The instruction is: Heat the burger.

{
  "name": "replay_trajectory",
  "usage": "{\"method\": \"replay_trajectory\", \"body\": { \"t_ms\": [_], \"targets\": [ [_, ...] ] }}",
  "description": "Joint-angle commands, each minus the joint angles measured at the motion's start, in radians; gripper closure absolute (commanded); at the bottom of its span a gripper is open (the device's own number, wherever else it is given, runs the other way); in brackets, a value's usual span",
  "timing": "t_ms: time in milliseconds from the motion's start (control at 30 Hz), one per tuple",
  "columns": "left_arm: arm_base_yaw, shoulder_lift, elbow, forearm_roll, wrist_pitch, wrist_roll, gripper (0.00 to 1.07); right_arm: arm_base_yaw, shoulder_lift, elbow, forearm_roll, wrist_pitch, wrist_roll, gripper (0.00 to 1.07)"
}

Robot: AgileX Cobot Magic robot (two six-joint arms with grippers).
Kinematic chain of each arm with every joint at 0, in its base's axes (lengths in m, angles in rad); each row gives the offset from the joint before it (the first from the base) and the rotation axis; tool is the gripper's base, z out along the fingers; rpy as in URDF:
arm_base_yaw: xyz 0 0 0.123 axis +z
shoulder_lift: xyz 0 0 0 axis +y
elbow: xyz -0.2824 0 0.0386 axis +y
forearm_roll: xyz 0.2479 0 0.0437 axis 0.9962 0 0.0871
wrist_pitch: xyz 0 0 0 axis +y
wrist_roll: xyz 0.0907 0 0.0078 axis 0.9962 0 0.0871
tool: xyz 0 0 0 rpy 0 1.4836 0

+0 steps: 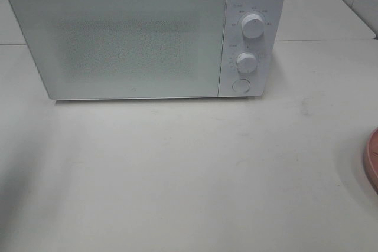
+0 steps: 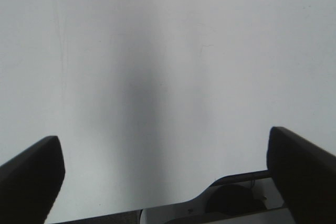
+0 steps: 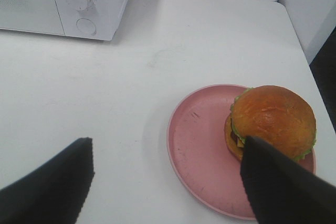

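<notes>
I see the burger (image 3: 273,120) sitting on a round pink plate (image 3: 202,150), off to one side of it, with green lettuce showing under the glossy bun. The plate rests on the white desk (image 3: 94,93), well apart from the white microwave (image 1: 144,33), whose door is closed and whose 2 knobs (image 1: 253,25) sit above a round button (image 1: 240,85). In the high view only the plate's edge (image 1: 372,160) shows, at the right side.

My right tool (image 3: 168,182) hangs above the desk just beside the plate, its 2 dark fingers (image 3: 47,187) spread wide and holding nothing. My left tool (image 2: 165,182) is spread wide too, with only bare desk (image 2: 168,51) between its fingers.
</notes>
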Motion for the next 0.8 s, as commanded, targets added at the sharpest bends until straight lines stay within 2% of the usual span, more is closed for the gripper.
{"method": "replay_trajectory", "body": {
  "t_ms": [33,333,567,800],
  "targets": [
    [0.004,-0.091,0.051,0.037,0.017,-0.034,0.09,-0.006,-0.033,-0.001,0.003,-0.011,-0.006,0.32],
    [0.004,-0.354,0.188,0.042,0.01,-0.038,0.09,-0.006,-0.033,-0.001,0.003,-0.011,-0.006,0.32],
    [0.004,-0.515,0.25,0.074,0.017,-0.038,0.09,-0.006,-0.033,-0.001,0.003,-0.011,-0.006,0.32],
    [0.004,-0.694,0.277,0.104,0.059,-0.1,0.09,-0.006,-0.033,-0.001,0.003,-0.011,-0.006,0.32]
  ]
}}
